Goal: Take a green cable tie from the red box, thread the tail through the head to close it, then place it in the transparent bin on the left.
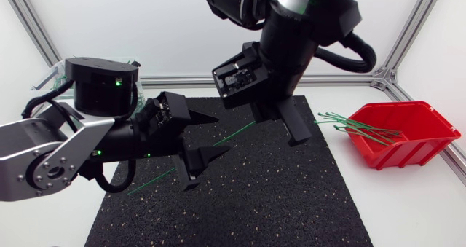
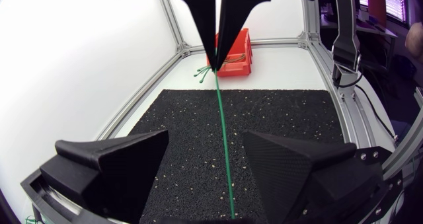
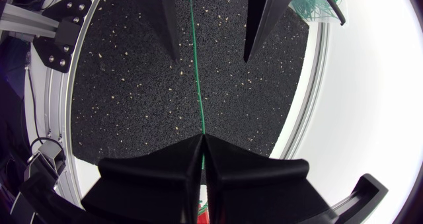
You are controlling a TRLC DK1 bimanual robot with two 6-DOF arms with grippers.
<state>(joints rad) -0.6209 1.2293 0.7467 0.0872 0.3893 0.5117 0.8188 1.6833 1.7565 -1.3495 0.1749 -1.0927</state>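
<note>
My right gripper [image 1: 257,121] hangs over the mat's far middle, shut on one end of a green cable tie [image 1: 234,135]. In the right wrist view the tie [image 3: 196,72] runs straight out from the closed fingertips [image 3: 201,145]. It passes between the spread fingers of my left gripper [image 1: 218,136] without touching either; that gripper [image 2: 205,141] is open, with the tie [image 2: 222,131] in the gap. The red box [image 1: 405,134] at the right holds several more green ties [image 1: 360,127]. The transparent bin [image 1: 48,78] sits at the far left, mostly hidden behind my left arm.
A black speckled mat [image 1: 255,200] covers the table's middle. An aluminium frame rail [image 1: 182,79] borders the back, with a corner joint near the red box. In the right wrist view the bin [image 3: 322,2] with green ties lies beyond my left gripper's fingers.
</note>
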